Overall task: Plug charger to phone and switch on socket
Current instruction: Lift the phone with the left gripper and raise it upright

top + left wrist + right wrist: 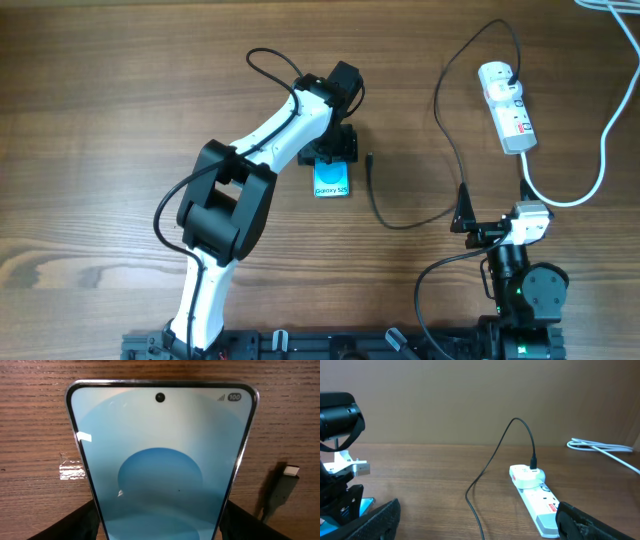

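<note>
The phone lies flat in the middle of the table, teal screen up; it fills the left wrist view. My left gripper is over its far end, with a finger against each long edge. The charger cable runs from its black plug in the socket in a loop to its small tip, which lies free just right of the phone. My right gripper is wide open and empty, near the cable loop. The socket lies ahead and to its right.
The socket's thick white cord curves off the table's right side and also shows in the right wrist view. A scrap of clear tape sits on the wood left of the phone. The left arm stands at the left of the right wrist view.
</note>
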### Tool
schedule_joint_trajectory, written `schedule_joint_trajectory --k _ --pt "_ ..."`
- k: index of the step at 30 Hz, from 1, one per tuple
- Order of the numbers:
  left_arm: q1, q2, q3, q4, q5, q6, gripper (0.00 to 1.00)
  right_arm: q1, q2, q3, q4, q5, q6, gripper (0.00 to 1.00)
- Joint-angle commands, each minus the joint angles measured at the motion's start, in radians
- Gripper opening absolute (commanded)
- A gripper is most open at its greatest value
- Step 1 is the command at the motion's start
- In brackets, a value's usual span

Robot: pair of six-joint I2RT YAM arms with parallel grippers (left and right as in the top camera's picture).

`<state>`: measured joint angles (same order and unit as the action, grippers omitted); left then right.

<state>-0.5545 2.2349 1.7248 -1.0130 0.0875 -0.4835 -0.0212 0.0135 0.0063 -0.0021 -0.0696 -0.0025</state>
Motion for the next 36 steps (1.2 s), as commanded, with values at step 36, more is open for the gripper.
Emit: schedule_joint_trajectory --k 36 --pt "-0.066 -0.041 -0.089 0.081 -0.177 -0.101 0.9 0.005 -0.006 -0.001 0.002 0.01 -0.008 1.0"
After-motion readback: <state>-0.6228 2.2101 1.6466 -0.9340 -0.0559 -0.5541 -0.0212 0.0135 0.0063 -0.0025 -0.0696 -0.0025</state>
